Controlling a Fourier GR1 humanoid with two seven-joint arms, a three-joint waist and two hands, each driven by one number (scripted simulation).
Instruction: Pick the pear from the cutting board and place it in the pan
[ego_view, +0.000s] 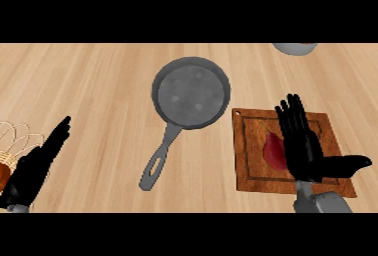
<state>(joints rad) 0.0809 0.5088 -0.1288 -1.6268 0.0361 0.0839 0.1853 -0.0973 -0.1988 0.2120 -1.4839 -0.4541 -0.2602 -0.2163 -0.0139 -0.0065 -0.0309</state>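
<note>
On the cutting board, the red pear is seen just at 9 o'clock of the right robot hand, whose fingers are held straight and open above it; the pan lies at 11 o'clock

A pale wooden counter fills the view, its planks running away from the camera. Light falls evenly (no hard shadows anywhere).
</note>
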